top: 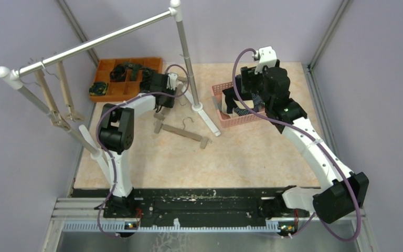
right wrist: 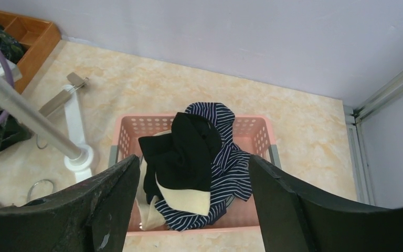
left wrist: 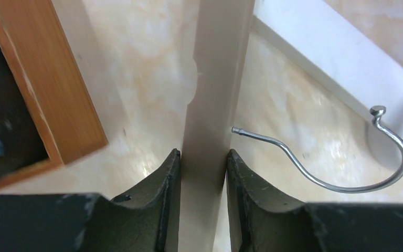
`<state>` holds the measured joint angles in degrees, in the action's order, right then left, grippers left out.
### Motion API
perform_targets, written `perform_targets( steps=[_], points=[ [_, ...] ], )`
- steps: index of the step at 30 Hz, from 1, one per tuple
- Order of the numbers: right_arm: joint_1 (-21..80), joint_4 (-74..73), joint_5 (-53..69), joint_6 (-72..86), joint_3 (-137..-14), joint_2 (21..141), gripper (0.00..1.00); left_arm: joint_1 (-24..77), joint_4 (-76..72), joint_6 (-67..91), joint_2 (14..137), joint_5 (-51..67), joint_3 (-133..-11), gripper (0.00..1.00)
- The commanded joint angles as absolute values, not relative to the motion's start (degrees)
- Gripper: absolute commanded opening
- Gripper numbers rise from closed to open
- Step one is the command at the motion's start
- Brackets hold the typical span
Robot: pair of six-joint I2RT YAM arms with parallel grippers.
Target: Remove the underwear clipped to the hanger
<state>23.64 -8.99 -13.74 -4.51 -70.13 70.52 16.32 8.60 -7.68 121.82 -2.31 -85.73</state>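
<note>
Underwear (right wrist: pixel 189 142), black and navy-striped with a beige waistband, is lying heaped in the pink basket (right wrist: pixel 252 126) straight beneath the right pincer (right wrist: pixel 194 160), whose fingers are standing wide apart and holding nothing. The heap's long axis is running away from that pincer toward the far wall, roughly in line with the gap between the fingers. The left pincer (left wrist: pixel 202 157) is squeezing a pale flat bar (left wrist: pixel 215 79), apparently a hanger's, which is running straight ahead of it. A wire hook (left wrist: pixel 315 180) is lying just to its right and the orange tray (left wrist: pixel 57 94) to its left. No cloth is showing on that bar, so the right arm is sitting far nearer the garments, which are looking already off their clips. The marbled table (top: pixel 231 157) is looking smooth and hard. Room around the right pincer is looking ample, while the left one is working close between the tray and the rack's white foot (left wrist: pixel 320 47).
</note>
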Motion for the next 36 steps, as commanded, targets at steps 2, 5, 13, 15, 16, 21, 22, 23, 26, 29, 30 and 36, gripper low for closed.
perform_targets(
  steps=[2, 5, 13, 15, 16, 21, 22, 23, 26, 29, 30, 36],
  points=[
    [24.2, -5.3, -14.0, -5.4, -69.3, 68.9, 0.77, 15.7, 8.4, 1.7, 114.1, 5.6, -77.0, 0.12],
    [24.2, -5.4, -13.3, -5.6, -68.7, 69.2, 0.77, 15.8, 1.3, 5.8, 109.5, 7.7, -71.5, 0.12],
    [24.2, -4.2, -12.0, -7.3, -66.3, 68.5, 0.8, 15.8, -7.8, 10.8, 108.4, 6.2, -67.6, 0.13],
    [24.2, -3.7, -12.1, -7.4, -66.0, 68.5, 0.81, 15.8, -11.8, 12.3, 108.2, 5.6, -66.4, 0.13],
    [24.2, -3.5, -12.0, -7.6, -65.8, 68.5, 0.82, 15.8, -13.8, 13.7, 107.9, 5.5, -65.7, 0.13],
    [24.2, -4.5, -12.3, -7.9, -66.1, 69.2, 0.83, 15.8, -22.5, 20.0, 105.5, 6.0, -62.5, 0.13],
    [24.1, -4.7, -12.4, -8.0, -66.3, 69.4, 0.83, 15.8, -24.2, 21.7, 104.6, 6.2, -61.4, 0.13],
    [24.2, -4.8, -12.4, -8.1, -66.4, 69.4, 0.83, 15.8, -27.1, 23.7, 102.9, 6.2, -59.7, 0.13],
    [24.2, -4.9, -12.7, -8.7, -66.4, 69.5, 0.83, 15.8, -34.0, 29.5, 98.9, 6.8, -53.8, 0.14],
    [24.2, -4.9, -12.6, -8.9, -66.3, 69.4, 0.83, 16.0, -40.4, 34.9, 94.4, 6.5, -47.9, 0.14],
    [24.2, -4.9, -12.4, -8.9, -66.2, 69.4, 0.84, 16.0, -42.2, 35.9, 92.7, 6.1, -46.2, 0.14],
    [24.3, -3.8, -10.9, -7.8, -64.1, 67.5, 0.84, 16.1, -45.8, 37.6, 82.7, 5.2, -39.7, 0.14]
  ],
)
